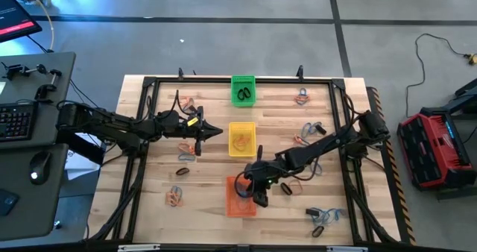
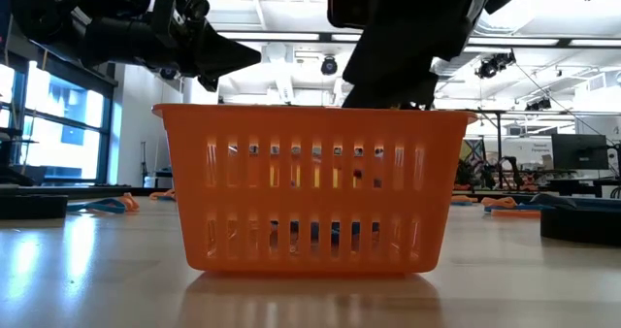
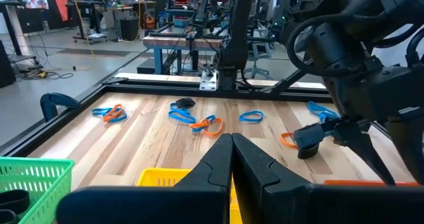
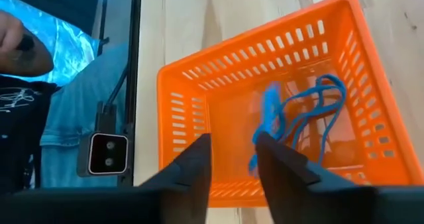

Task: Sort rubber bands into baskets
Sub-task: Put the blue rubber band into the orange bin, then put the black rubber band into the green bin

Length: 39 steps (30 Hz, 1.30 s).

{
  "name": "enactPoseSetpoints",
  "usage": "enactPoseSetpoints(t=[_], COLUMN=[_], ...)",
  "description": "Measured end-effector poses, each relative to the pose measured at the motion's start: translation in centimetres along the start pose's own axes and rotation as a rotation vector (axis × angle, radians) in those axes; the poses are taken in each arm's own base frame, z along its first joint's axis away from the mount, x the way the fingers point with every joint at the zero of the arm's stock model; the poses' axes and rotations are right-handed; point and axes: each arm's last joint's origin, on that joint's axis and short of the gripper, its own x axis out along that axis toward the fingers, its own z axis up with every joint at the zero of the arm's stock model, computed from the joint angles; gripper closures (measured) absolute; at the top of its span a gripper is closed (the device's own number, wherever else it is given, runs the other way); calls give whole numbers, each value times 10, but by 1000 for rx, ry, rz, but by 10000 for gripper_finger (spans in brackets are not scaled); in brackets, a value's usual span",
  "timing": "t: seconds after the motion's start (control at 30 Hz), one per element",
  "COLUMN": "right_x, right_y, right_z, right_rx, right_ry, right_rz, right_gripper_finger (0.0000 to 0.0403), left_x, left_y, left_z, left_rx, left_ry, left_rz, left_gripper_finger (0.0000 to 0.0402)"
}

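Observation:
Three baskets stand in a row down the table's middle: green (image 1: 243,90) far, yellow (image 1: 241,139) in the middle, orange (image 1: 238,200) near. My right gripper (image 4: 233,141) hangs open above the orange basket (image 4: 199,85), slanting down into it. Blue rubber bands (image 4: 318,111) lie on the basket's floor. One more blue band (image 4: 267,118) shows blurred in the air beside one fingertip. My left gripper (image 1: 218,132) is shut and level, just left of the yellow basket. Black bands (image 1: 243,96) lie in the green basket and an orange one (image 1: 240,142) in the yellow. My right gripper's fingers stand apart above the orange basket. The blurred blue band (image 4: 265,134) hangs right beside one fingertip (image 4: 265,144), and I cannot tell whether it touches it.
Loose bands lie scattered on the wood: at the far left (image 1: 185,103), near left (image 1: 177,197), far right (image 1: 302,98), right (image 1: 309,129) and near right (image 1: 324,216). A black frame (image 1: 141,133) rims the table. A person (image 4: 59,118) stands at the near edge.

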Motion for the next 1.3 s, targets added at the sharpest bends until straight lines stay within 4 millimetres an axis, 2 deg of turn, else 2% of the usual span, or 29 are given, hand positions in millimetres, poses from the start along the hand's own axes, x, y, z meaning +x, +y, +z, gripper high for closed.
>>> enactPoseSetpoints(t=[0.13, 0.3, 0.47, 0.63, 0.87, 1.1, 1.3], right_x=[-4, -22, -43, -52, -56, -63, -70], right_y=[4, 25, 46, 59, 70, 83, 82], right_z=[0, -7, -32, -58, -88, -121, -142], right_rx=[6, 5, 40, 115, 233, 249, 252], right_ry=[-7, 2, 58, 120, 242, 366, 478], right_rz=[12, 21, -91, -196, -275, -336, -467], right_gripper_finger=[253, 243, 242, 242, 242, 242, 242], left_x=[0, 0, 0, 0, 0, 0, 0], left_y=[0, 0, 0, 0, 0, 0, 2], left_z=[0, 0, 0, 0, 0, 0, 0], left_rx=[0, 0, 0, 0, -2, -1, -9], left_ry=[-1, 0, 0, 0, 2, 2, 1], left_rz=[0, 0, 0, 0, 0, 2, 8], left_gripper_finger=[402, 401, 402, 401, 402, 402, 402])
